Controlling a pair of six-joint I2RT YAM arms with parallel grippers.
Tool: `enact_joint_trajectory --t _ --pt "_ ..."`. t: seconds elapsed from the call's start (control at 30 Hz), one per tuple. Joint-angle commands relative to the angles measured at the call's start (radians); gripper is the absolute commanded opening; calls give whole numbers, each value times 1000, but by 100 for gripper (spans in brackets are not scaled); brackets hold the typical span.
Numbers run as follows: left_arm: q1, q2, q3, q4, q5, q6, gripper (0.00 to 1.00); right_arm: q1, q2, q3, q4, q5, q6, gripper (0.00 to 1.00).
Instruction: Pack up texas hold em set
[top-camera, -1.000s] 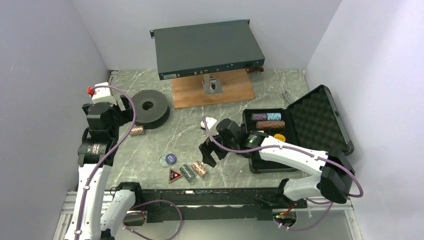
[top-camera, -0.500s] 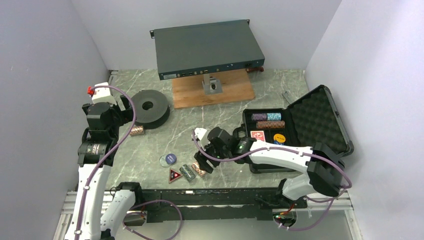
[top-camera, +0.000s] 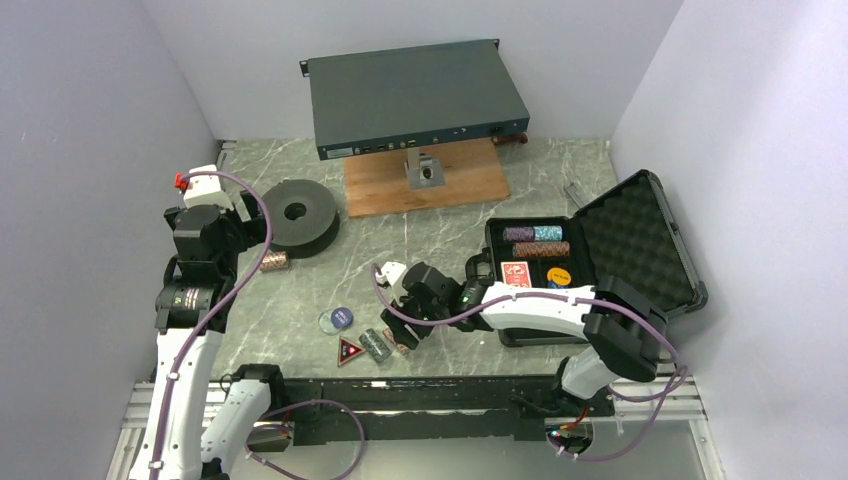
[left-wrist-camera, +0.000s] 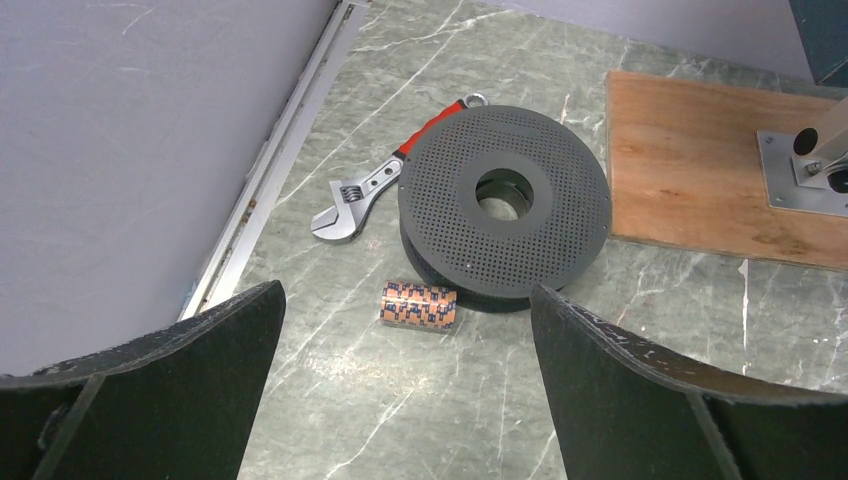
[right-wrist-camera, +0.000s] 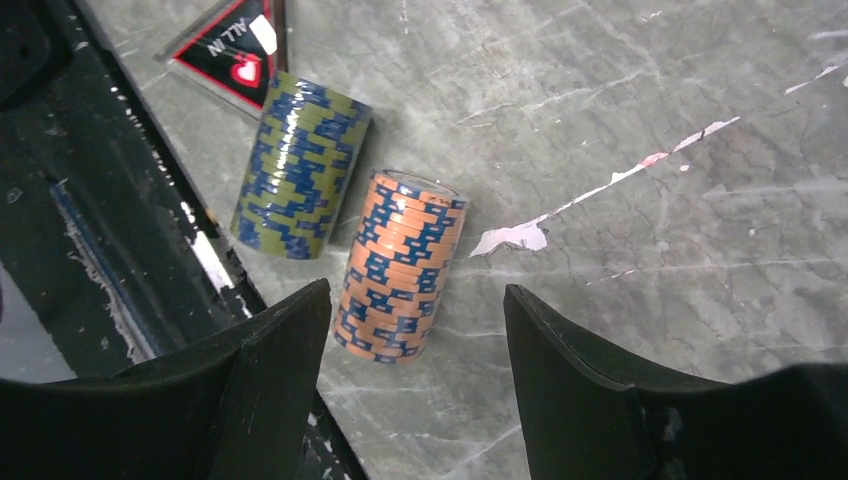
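One marble worktop (top-camera: 430, 225). Left fingers (left-wrist-camera: 190, 370) gape wide, empty, facing an orange chip roll (left-wrist-camera: 419, 304) beside a dark spool (left-wrist-camera: 505, 215). Right fingers (right-wrist-camera: 265, 390), partly open, straddle a second orange roll (right-wrist-camera: 400, 265), green roll (right-wrist-camera: 300, 165) alongside, without clamping it. Black case (top-camera: 640, 240) lies open, far right.

Bright, even overhead light; soft shadows, sharp focus.

grey-green marble table (top-camera: 460, 225). wooden board (top-camera: 470, 185) at the back, dark spool (top-camera: 295, 213) to its left with a wrench (left-wrist-camera: 375, 195) poking out behind it. orange chip roll (left-wrist-camera: 419, 304) just beside the spool. near edge: blue button (top-camera: 337, 319), red-black triangle (top-camera: 350, 351), green chip roll (right-wrist-camera: 300, 180) and second orange roll (right-wrist-camera: 400, 265) side by side. open black case (top-camera: 635, 240) on the right.
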Motion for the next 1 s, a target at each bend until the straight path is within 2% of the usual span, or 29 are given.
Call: enact_joint_trajectory --t 0.0,0.37,0.47,0.73,0.97 --pt "4 -14 12 22 11 8 100 15 24 1 61 49 45 67" --pt "4 -13 12 22 9 9 100 54 84 5 49 116 44 62" --pt "3 -12 9 22 9 10 100 65 104 12 42 122 43 53" --pt "3 -5 10 23 13 13 100 78 115 36 23 143 37 19" --pt "4 -8 6 35 58 18 100 77 43 64 -12 225 24 13"
